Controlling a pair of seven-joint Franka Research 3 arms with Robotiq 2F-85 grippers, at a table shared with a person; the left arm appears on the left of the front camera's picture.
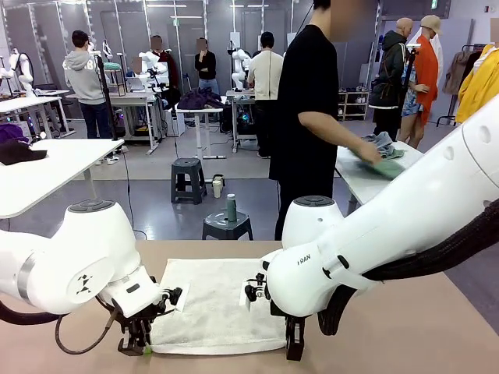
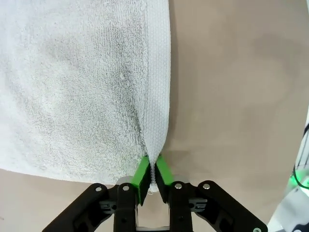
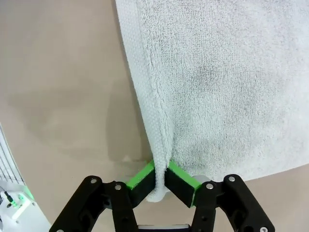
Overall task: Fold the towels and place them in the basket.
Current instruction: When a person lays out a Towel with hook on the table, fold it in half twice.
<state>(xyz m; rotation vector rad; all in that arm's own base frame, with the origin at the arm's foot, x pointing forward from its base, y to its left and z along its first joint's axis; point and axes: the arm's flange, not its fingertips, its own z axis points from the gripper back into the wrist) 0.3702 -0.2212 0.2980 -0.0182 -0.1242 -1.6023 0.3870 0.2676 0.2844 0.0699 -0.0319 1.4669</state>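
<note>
A cream-white towel (image 1: 214,308) lies spread flat on the tan table, between the two arms. My left gripper (image 1: 139,343) sits at its near left corner, shut on the towel's woven hem (image 2: 153,179) between the green pads (image 2: 142,176). At the near right corner my right gripper (image 1: 292,347) is likewise shut, and the towel's edge (image 3: 159,186) is pinched between its green pads (image 3: 181,181). The rest of the cream-white towel (image 2: 72,87) spreads away from both grippers (image 3: 227,82). The basket is out of view.
A person in black stands beyond the table's far edge (image 1: 312,132), handling clothes on a white side table (image 1: 366,175) at the right. Bare tan tabletop (image 1: 405,335) lies on both sides of the towel. Stools (image 1: 227,226) stand on the floor behind.
</note>
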